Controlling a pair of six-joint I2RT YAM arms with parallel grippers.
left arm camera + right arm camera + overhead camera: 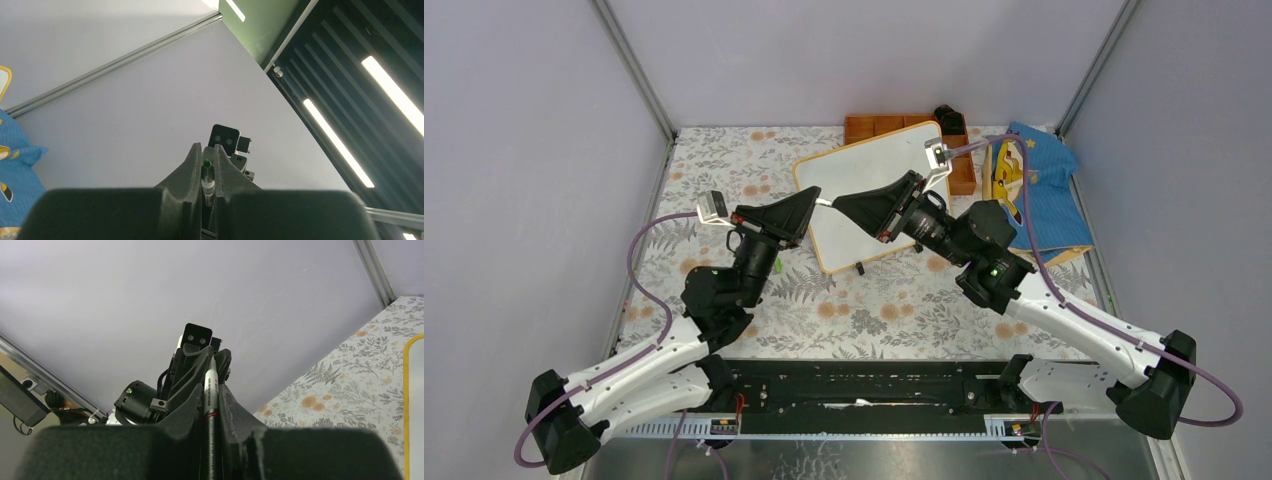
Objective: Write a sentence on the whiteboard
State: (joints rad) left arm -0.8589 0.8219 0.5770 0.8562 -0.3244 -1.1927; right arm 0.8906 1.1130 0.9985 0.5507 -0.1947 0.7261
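The whiteboard (864,165) lies face up, long axis left to right, its right end angled away from me, on the floral surface (874,300) between pale lilac walls. Over its left edge my left claw (812,204) and right claw (837,203) meet tip to tip, both clamped on one marker (209,390).

Overhead view looks down on the whiteboard (864,170); close wrist views face each other.

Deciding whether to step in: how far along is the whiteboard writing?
Done: nothing written that I can see; the whiteboard looks blank from above. In hand: the left fingers and right fingers both grip the marker over the board. Left: all the writing.
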